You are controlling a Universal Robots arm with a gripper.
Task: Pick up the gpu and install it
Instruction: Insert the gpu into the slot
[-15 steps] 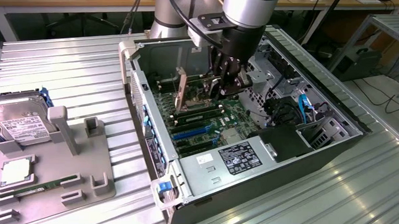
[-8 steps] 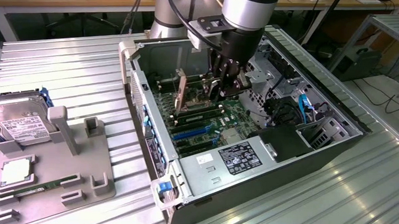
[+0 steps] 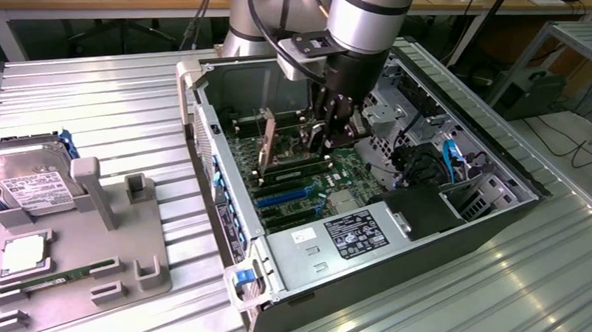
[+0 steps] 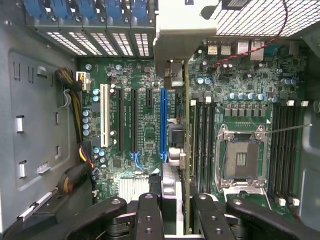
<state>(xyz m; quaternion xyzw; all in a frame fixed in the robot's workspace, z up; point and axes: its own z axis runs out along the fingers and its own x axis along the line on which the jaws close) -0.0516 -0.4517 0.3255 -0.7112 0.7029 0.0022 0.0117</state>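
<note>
Pincer [image 4: 177, 202] is clamped on the upper edge of the gpu [image 3: 267, 146], a thin flat tan-brown card with a silver bracket. It stands on edge inside the open black-and-silver computer case [image 3: 200, 133], over the green motherboard [image 4: 240, 100] beside a long blue slot [image 4: 163, 125]. Light and stiff, I'd say, but fragile: bare board edge is the safe hold, not the components.

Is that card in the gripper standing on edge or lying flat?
On edge. The gpu stands upright above the motherboard; the wrist view shows its thin edge clamped in the gripper.
</note>
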